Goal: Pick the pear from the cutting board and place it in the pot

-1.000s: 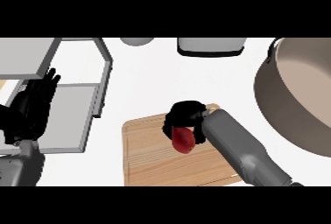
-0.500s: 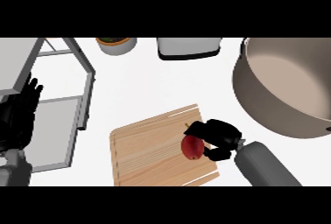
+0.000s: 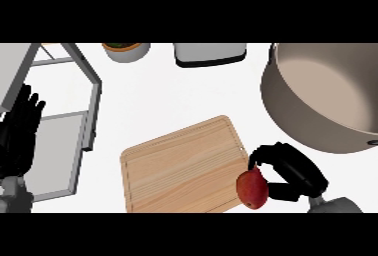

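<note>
A red pear (image 3: 252, 189) hangs at the right edge of the wooden cutting board (image 3: 181, 165), held by my right hand (image 3: 291, 171), whose fingers and thumb curl round it. The large grey pot (image 3: 325, 97) stands at the upper right, just beyond that hand, and nothing shows inside it. My left hand (image 3: 21, 134) rests open at the left edge, fingers up, by the grey cabinet-like unit.
An open grey cabinet-like unit stands along the left side. At the back stand a white plant pot with an orange-brown rim and a white-and-black appliance (image 3: 210, 54). White counter lies between the board and the back items.
My right hand has carried the pear from the board's middle to its right edge, closer to the pot. The view has shifted, so the pot now sits further left.
</note>
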